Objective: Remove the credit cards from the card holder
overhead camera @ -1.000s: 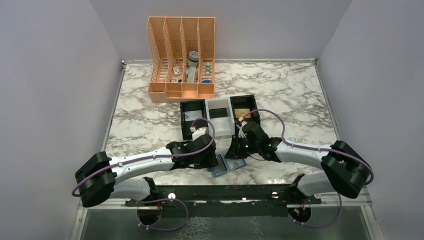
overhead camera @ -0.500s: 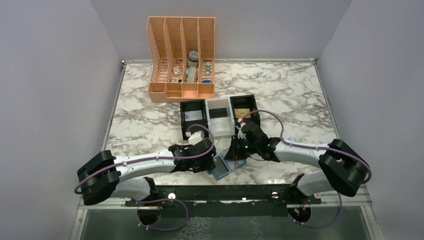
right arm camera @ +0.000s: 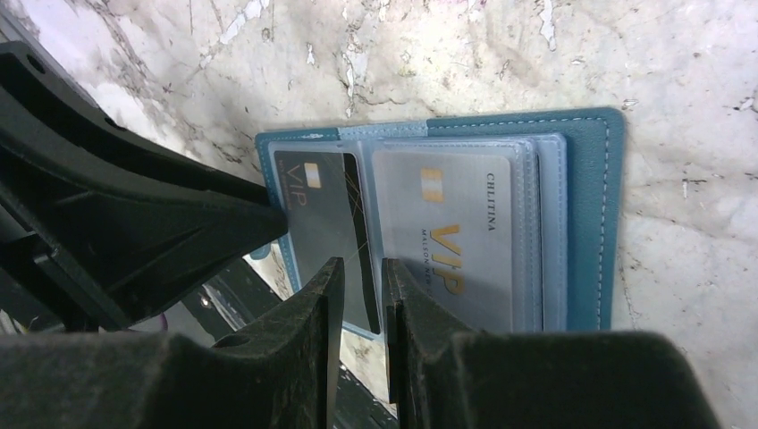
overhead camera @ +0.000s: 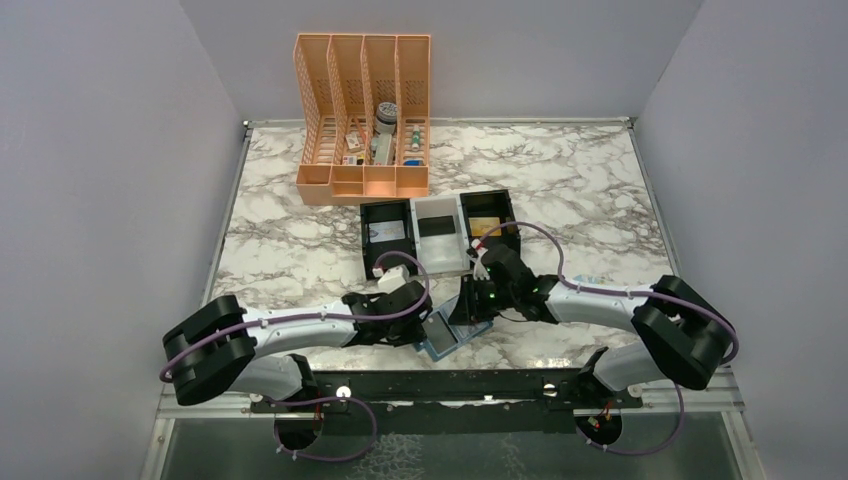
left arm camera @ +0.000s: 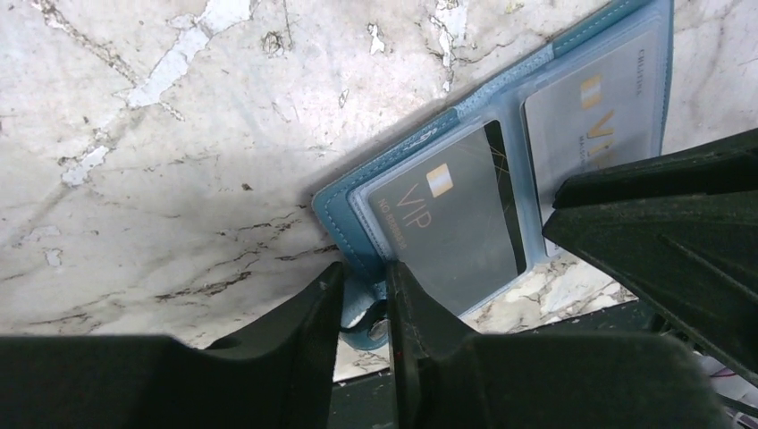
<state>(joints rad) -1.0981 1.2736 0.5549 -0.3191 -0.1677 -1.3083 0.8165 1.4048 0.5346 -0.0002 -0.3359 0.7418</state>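
**Desk:** What's on your screens, biggest thing first?

**Me:** The marbled surface (overhead camera: 300, 250) fills my overhead view. An orange file rack (overhead camera: 363, 120) stands at its far side with small items in the slots. Just in front of that I see a black-and-white tray (overhead camera: 437, 235) with three compartments.

**Desk:** And the arms?

**Me:** My left arm (overhead camera: 290, 325) and right arm (overhead camera: 600, 300) both reach low and inward. They meet in front of the tray, close to the near edge of the surface.

**Desk:** Where is the card holder?

**Me:** The card holder (right arm camera: 590, 223) is between the two arms, spread open with its clear sleeves facing my wrist cameras. It is light blue with stitched edges.

**Desk:** Cards?

**Me:** I see a black card (left arm camera: 451, 223) under the plastic on the left arm's side and a silver card (right arm camera: 447, 241) beside it. Both are marked VIP. Further sleeve edges show stacked at the silver card's outer side.

**Desk:** The pincers?

**Me:** The left pincer (left arm camera: 365, 295) has its fingers nearly together. The holder's small corner tab (left arm camera: 362, 315), next to the black card, fills the gap, so I read it as clamped on that. The right pincer (right arm camera: 362, 286) shows a narrow slot between its fingers. Its tips sit at the holder's edge where the black card meets the silver one, and I cannot tell whether it grips anything.
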